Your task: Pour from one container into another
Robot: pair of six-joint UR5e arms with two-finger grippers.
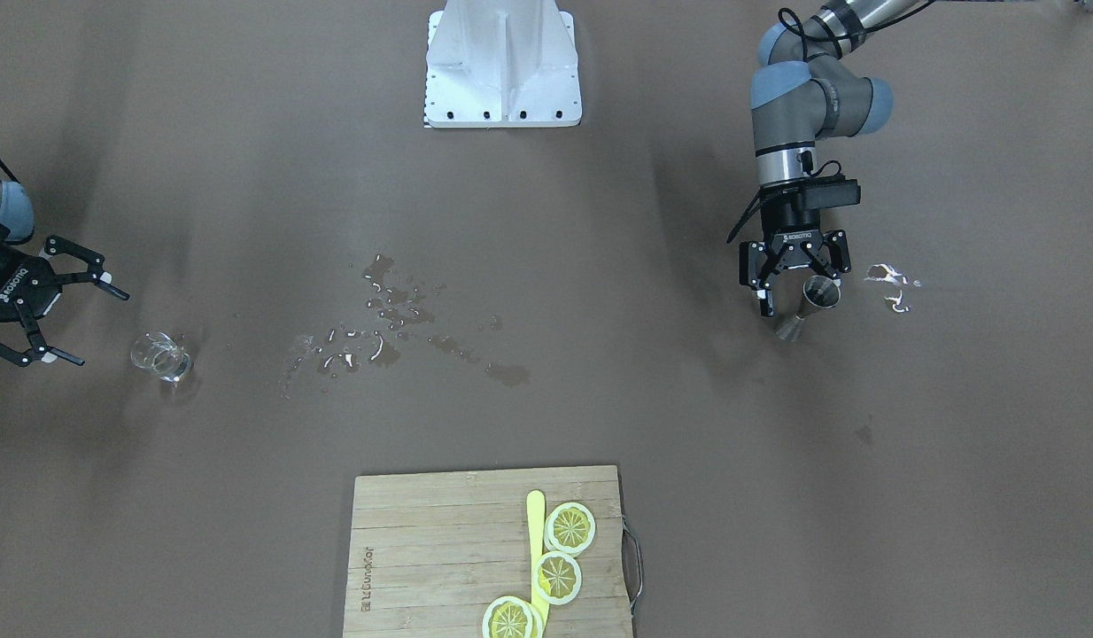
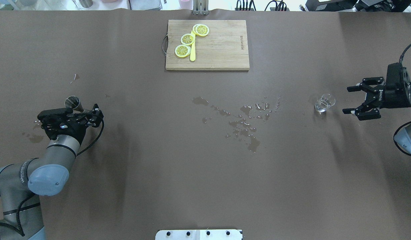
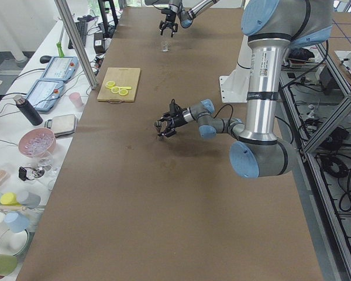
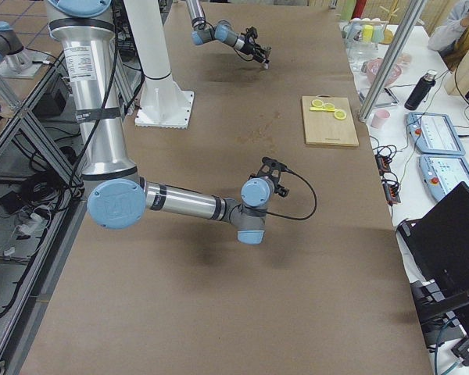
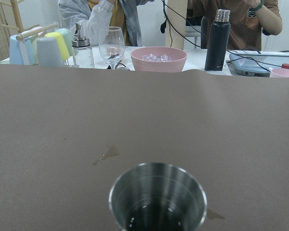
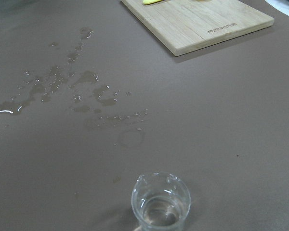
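— Where is the glass point(image 1: 161, 356)?

— Upright on the worktop point(image 1: 600, 399), on the robot's right. The right end effector point(image 1: 46, 301) sits just beside it, fingers spread wide, not touching it.

— And the jigger point(image 1: 805, 308)?

— Standing too, well apart from the glass on the left side, with a little liquid in its upper cup. The left end effector point(image 1: 799, 282) is right at it, fingers also wide; whether one touches it, I cannot tell.

— Anything else?

— Puddles point(image 1: 391, 306) lie between the two. A board point(image 1: 422, 532) with lemon slices point(image 1: 570, 527) is at the far edge.
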